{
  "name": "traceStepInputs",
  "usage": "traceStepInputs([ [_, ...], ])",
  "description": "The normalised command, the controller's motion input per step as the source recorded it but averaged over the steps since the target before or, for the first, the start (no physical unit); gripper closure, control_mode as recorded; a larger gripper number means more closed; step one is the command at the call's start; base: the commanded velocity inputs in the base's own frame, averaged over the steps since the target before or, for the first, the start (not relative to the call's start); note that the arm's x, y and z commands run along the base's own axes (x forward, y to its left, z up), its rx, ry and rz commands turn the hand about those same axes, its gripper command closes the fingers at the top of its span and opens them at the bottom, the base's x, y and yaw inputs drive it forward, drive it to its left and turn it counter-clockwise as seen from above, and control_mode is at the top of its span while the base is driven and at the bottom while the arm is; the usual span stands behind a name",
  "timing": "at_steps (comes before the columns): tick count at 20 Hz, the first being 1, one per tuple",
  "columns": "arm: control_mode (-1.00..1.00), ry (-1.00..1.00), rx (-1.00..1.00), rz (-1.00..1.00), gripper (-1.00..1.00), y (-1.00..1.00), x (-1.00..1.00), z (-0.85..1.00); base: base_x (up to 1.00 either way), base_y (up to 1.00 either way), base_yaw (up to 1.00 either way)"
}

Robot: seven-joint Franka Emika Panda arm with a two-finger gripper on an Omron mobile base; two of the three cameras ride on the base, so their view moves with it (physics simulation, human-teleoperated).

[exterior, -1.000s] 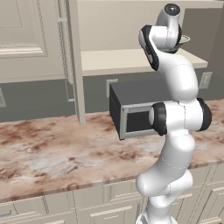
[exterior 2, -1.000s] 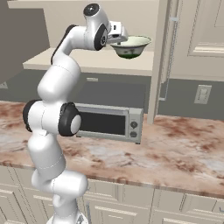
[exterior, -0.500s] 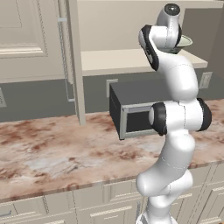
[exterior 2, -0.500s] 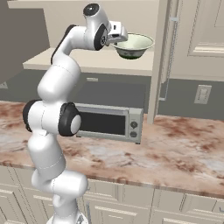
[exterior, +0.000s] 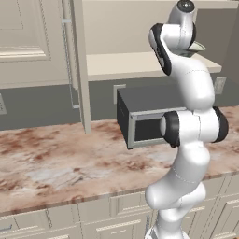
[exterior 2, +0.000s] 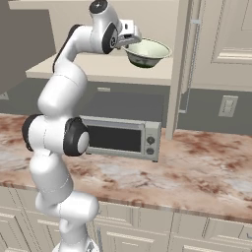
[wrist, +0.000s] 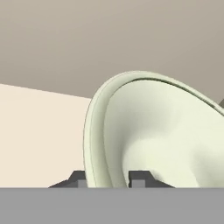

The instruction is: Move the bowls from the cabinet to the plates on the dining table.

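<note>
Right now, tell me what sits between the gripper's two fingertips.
The rim of the pale bowl: in the hand view one fingertip stands outside its wall, the other inside. The gripper meets it in the right base view.

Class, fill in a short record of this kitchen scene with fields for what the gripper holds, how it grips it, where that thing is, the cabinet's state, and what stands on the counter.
held item: pale cream-green bowl
grip: gripper shut on the bowl's rim, one fingertip inside, one outside
bowl position: lifted clear of the cabinet shelf
cabinet: door swung open, pale shelf exposed
on the counter: grey microwave on the marbled stone top
</note>
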Motion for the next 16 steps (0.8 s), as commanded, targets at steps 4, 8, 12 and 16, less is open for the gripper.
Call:
traceStepInputs([
  [4, -1.0, 0.0, -0.12, 0.08, 1.0, 0.0, -0.41, 0.01, 0.0, 0.0, 0.0],
  [8, -1.0, 0.0, -0.15, 0.12, 1.0, 0.0, -0.34, 0.0, 0.0, 0.0, 0.0],
  [12, -1.0, 0.0, -0.1, 0.12, 1.0, 0.24, -0.46, 0.0, 0.0, 0.0, 0.0],
  [16, -1.0, -0.04, -0.08, 0.07, 1.0, 0.59, -0.51, 0.06, 0.0, 0.0, 0.0],
])
